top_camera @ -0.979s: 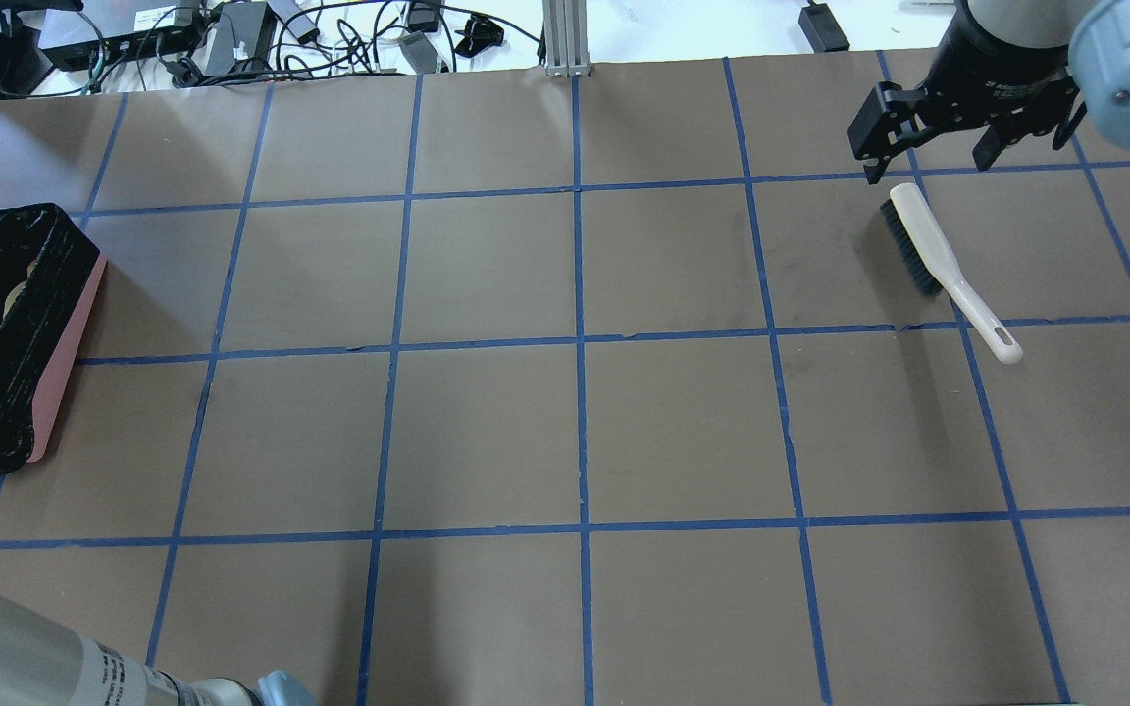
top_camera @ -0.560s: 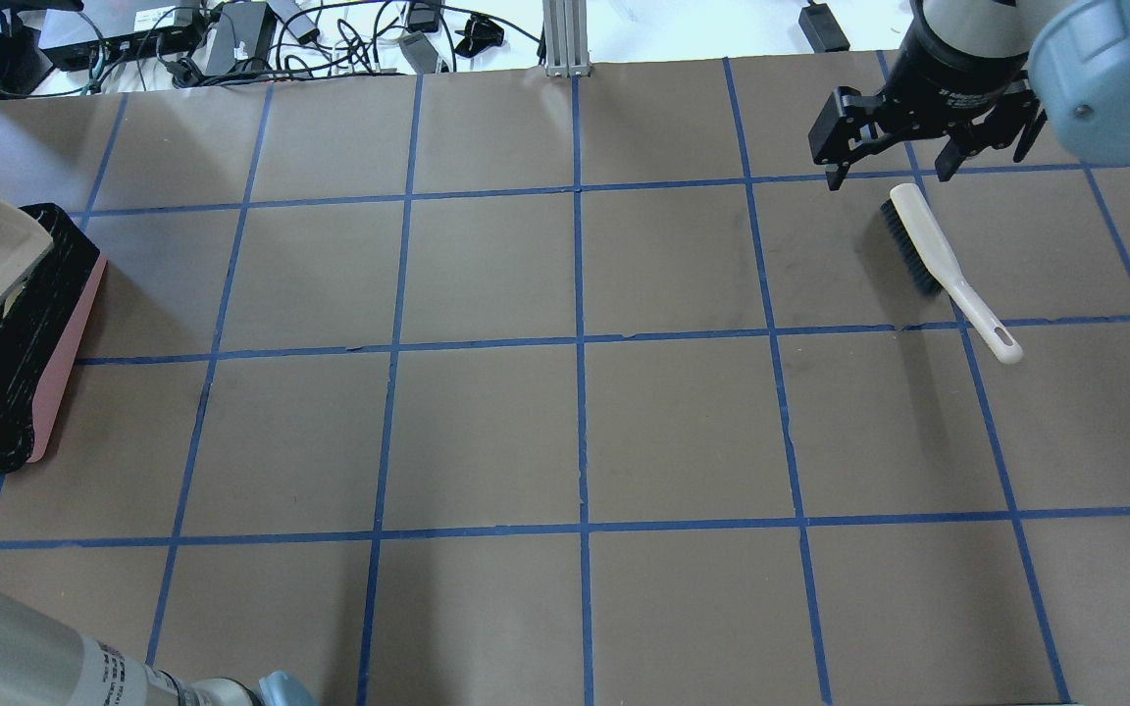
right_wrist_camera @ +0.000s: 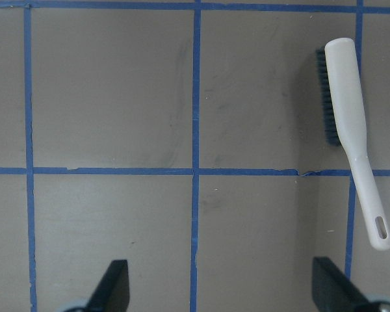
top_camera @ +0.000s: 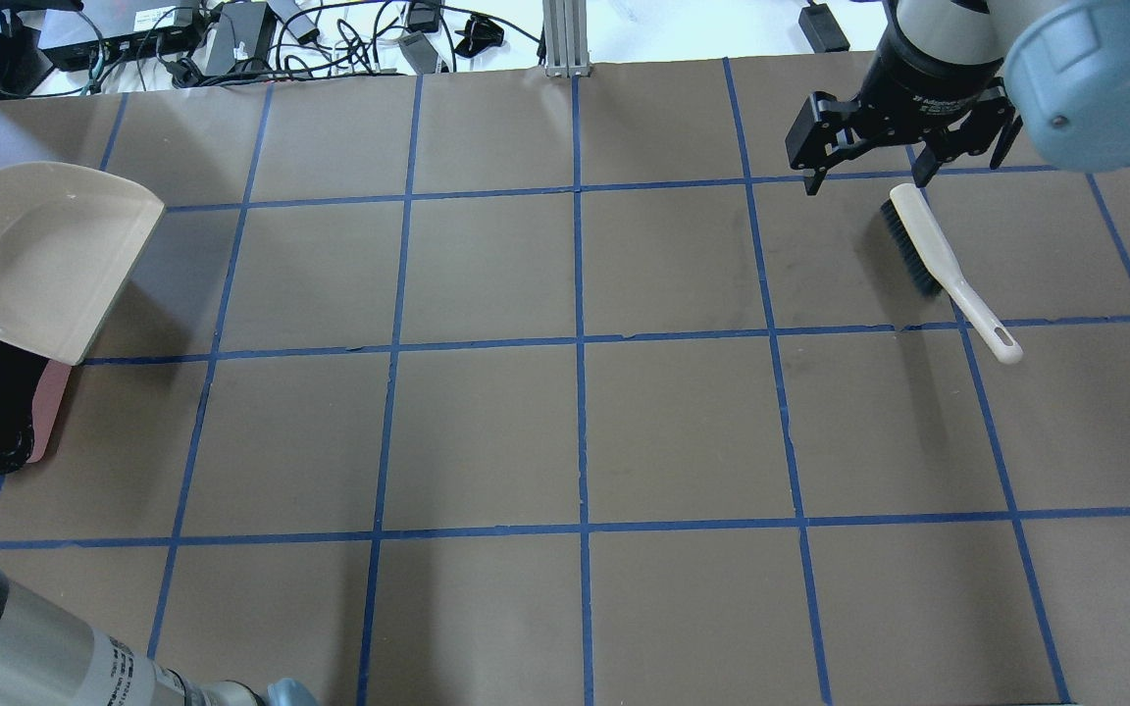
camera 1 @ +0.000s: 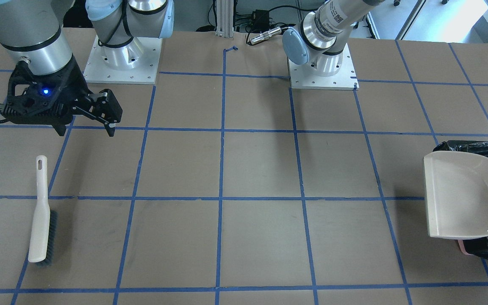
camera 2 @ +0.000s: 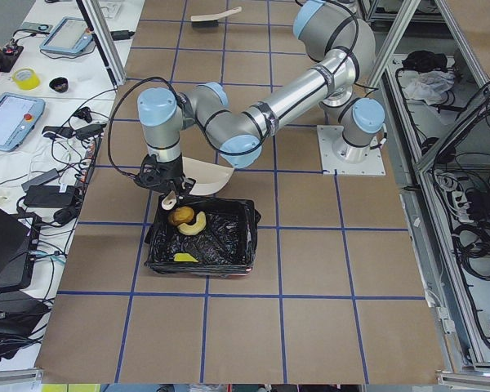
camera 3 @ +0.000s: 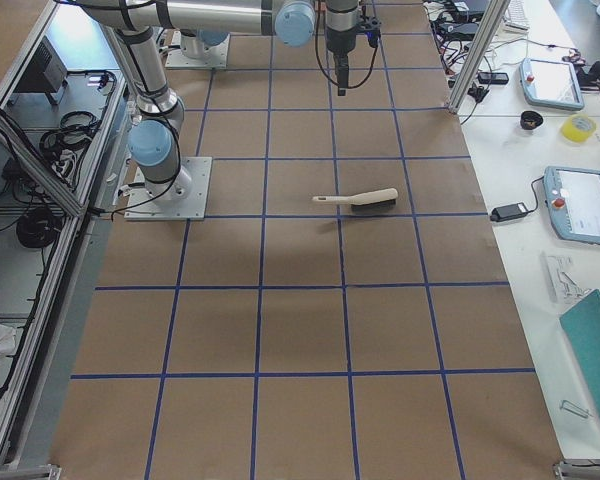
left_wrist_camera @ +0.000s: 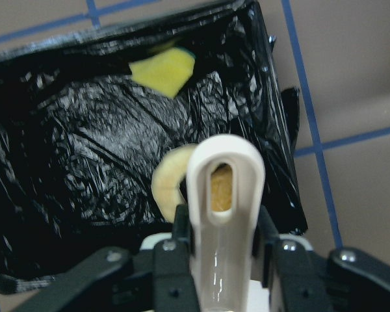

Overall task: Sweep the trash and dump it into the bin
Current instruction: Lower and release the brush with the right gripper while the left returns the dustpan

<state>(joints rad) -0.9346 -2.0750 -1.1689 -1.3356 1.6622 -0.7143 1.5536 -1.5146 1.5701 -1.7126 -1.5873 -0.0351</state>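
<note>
My left gripper (left_wrist_camera: 222, 224) is shut on the handle of the beige dustpan (top_camera: 45, 255), which hangs empty over the far end of the bin (camera 2: 243, 237). The bin is pink with a black bag liner (left_wrist_camera: 84, 149). All the trash lies inside it: a bread roll (camera 2: 180, 216), a curved croissant (left_wrist_camera: 164, 185) and a yellow sponge wedge (left_wrist_camera: 162, 70). My right gripper (top_camera: 864, 181) is open and empty, hovering just beyond the head of the white brush (top_camera: 928, 255), which lies on the table.
Brown paper with a blue tape grid (top_camera: 580, 343) covers the table. Cables and power bricks (top_camera: 231, 34) crowd the far edge, beside a metal post (top_camera: 565, 39). Both arm bases (camera 1: 121, 59) stand at the robot's side.
The dustpan has swung in from the left edge, now covering only the far part of the bin from above. My right gripper has drifted left, still open. The brush has not moved.
</note>
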